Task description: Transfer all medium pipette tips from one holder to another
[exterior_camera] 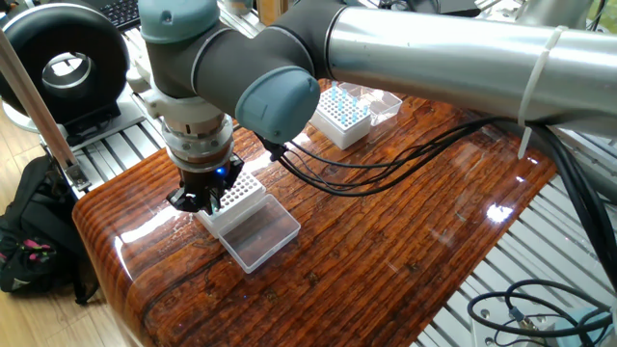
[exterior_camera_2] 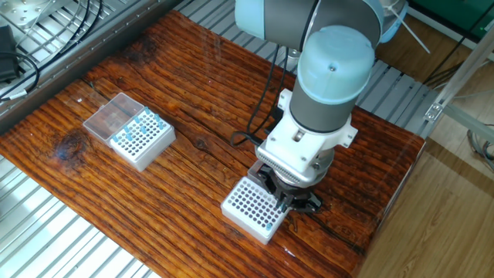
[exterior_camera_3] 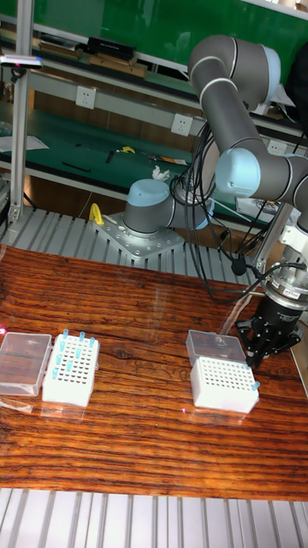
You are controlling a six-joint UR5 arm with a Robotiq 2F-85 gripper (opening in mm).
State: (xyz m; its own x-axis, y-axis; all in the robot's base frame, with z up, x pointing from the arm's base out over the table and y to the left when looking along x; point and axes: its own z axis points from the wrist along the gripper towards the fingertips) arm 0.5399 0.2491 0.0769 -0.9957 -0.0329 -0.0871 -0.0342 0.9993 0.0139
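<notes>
So the job looks barely started. The source rack (exterior_camera_3: 72,370) over at the far end of the table (exterior_camera_2: 193,116) is loaded with a scatter of blue tips (exterior_camera_3: 68,352), with its clear lid (exterior_camera_3: 24,362) flipped open beside it. The target rack (exterior_camera_3: 224,384) under the arm looks pretty much empty, just rows of white holes. In the tall view there's one little blue speck (exterior_camera_3: 255,385) at its corner nearest the gripper, which could be a single tip seated there, but it's too small to call for sure. Either way, nearly everything is left to move.

The gripper (exterior_camera_2: 292,201) is down low at the edge of the target rack, right at that corner, fingertips roughly at hole level. Honestly can't tell whether the fingers are spread or pinched on a tip; they're dark and bunched up in every view, but a bluish tip shows between them.

The remaining tips are well apart from the gripper, clear across the wood, so the arm has a long trip back for each one. The target rack's own lid (exterior_camera: 258,234) lies open next to it, on the side near the gripper.
</notes>
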